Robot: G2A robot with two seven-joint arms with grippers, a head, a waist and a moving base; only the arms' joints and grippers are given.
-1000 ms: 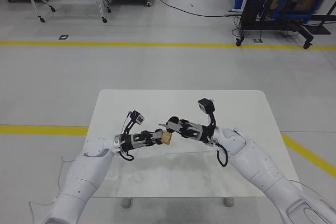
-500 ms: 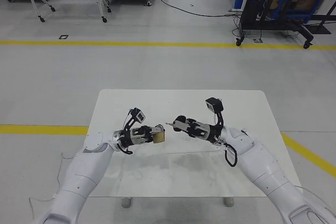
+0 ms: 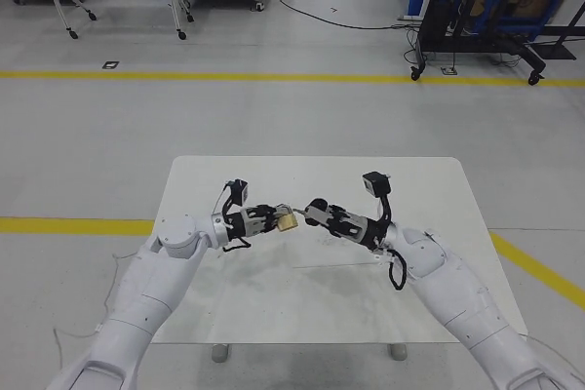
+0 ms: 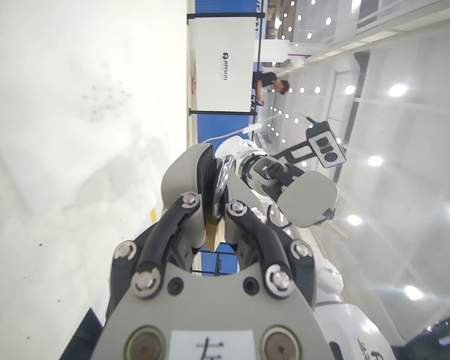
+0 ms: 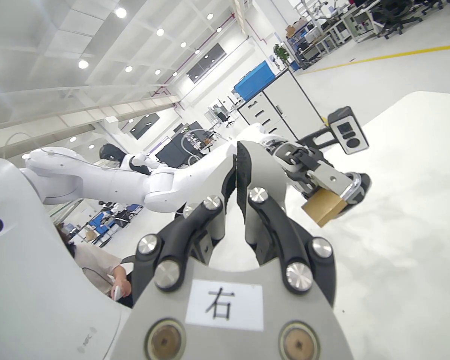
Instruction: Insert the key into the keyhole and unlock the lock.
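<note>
Grips the lock [image 3: 287, 222] in the left gripper [image 4: 216, 176], closed on the steel shackle [image 4: 225, 166], with the brass body projecting sideways from the fingertips. Holds it above the table [image 3: 390, 292], between the middle and the left edge. Pinches the key [image 3: 295, 211] in the right gripper [image 5: 235, 176], pressed fully together, with the thin blade directed at the lock. Faces the two grippers tip to tip, near each other. Cannot tell whether the key tip contacts the lock body.
</note>
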